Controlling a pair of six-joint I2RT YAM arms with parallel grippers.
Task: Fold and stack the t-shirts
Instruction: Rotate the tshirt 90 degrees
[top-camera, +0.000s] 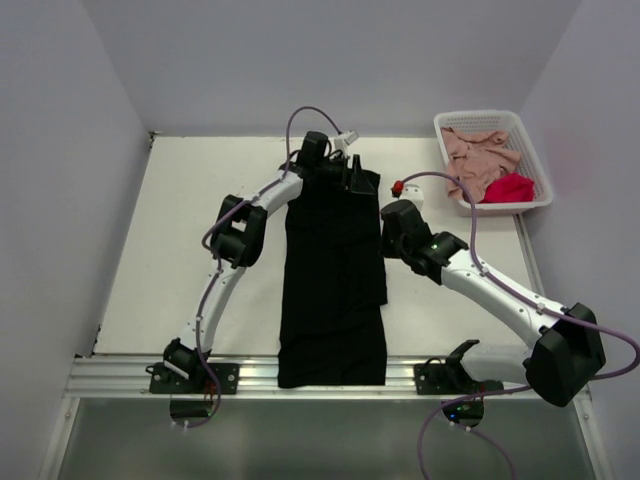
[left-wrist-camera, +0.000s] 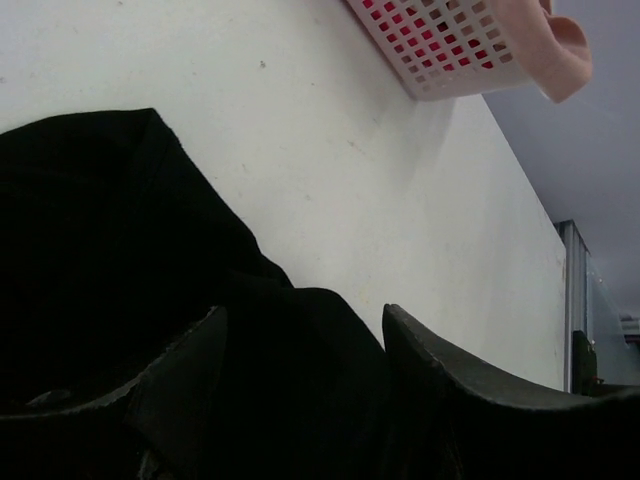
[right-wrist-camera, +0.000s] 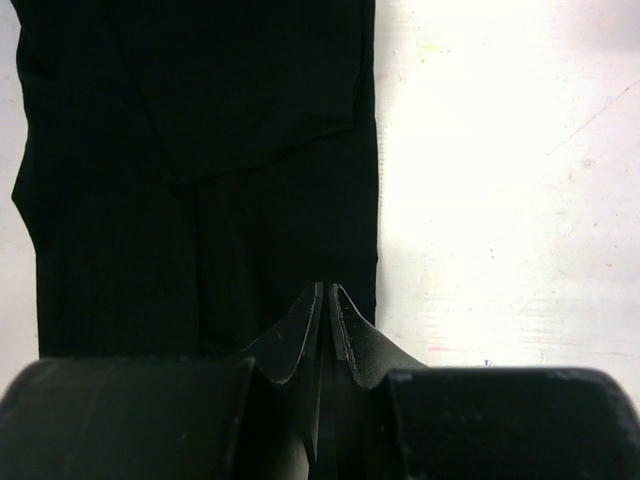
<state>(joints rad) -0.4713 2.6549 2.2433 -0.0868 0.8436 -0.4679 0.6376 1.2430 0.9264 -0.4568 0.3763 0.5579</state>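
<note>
The black t-shirt (top-camera: 335, 290) lies on the white table as a long narrow strip running from the far side to the front rail. My left gripper (top-camera: 352, 175) is at its far end, open, with a hump of black cloth (left-wrist-camera: 100, 250) bulging between the spread fingers (left-wrist-camera: 200, 345). My right gripper (top-camera: 392, 232) sits at the strip's right edge about halfway along. Its fingertips (right-wrist-camera: 328, 288) are pressed together over the black cloth (right-wrist-camera: 200, 150), and nothing shows between them. A pink t-shirt (top-camera: 480, 155) and a red t-shirt (top-camera: 508, 188) lie crumpled in the basket.
The white lattice basket (top-camera: 490, 117) stands at the far right corner, also seen as a basket (left-wrist-camera: 440, 50) with pink cloth (left-wrist-camera: 545, 40) hanging over its rim. A metal rail (top-camera: 120, 375) lines the front edge. Grey walls enclose the table.
</note>
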